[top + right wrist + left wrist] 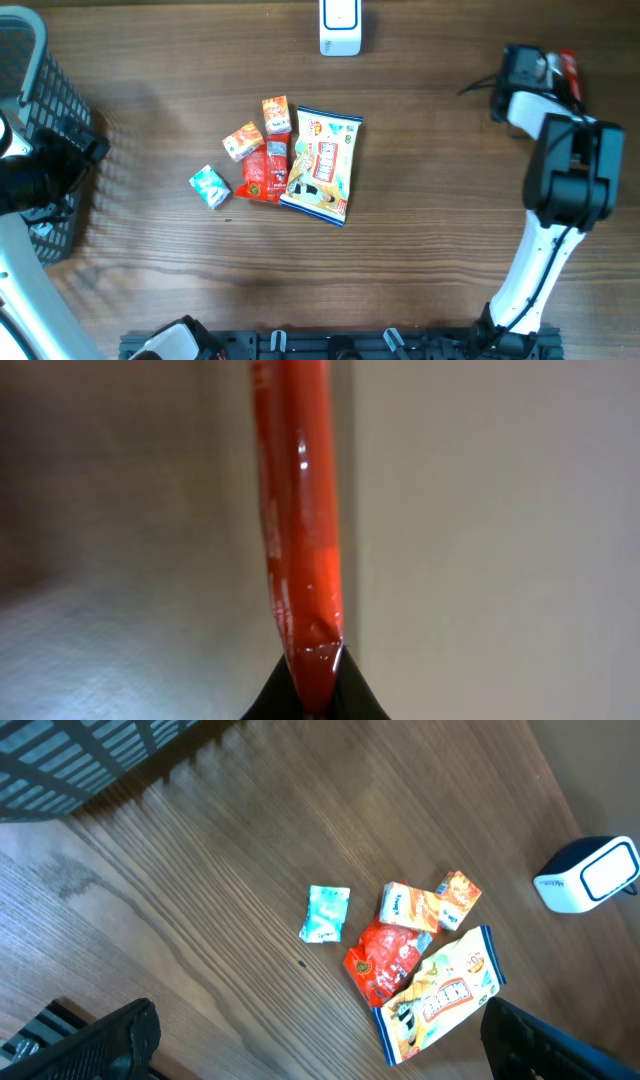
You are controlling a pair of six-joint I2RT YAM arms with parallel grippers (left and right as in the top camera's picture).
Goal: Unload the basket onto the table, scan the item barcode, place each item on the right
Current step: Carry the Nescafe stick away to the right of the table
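The thin red packet [298, 510], clamped by its crimped end seam in the right gripper [312, 670] well to the right of the scanner [340, 27], is judged light, floppy and slick, best held at that seam, while the left gripper [320, 1050] is seen spread wide and empty.

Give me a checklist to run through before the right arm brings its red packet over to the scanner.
1. Grip: right jaws shut on the red packet, pinching its lower end: ok.
2. Path target: scanner stands unobstructed at the table's far edge: ok.
3. Packet in front of the scanner: not ok, it is off to the right, by the right arm.
4. Barcode facing the scanner: cannot tell, the wrist view shows the packet edge-on.
5. Other arm: left jaws open, empty and well away from the scanner: ok.
6. The snack pile lies mid-table, apart from the scanner: ok.
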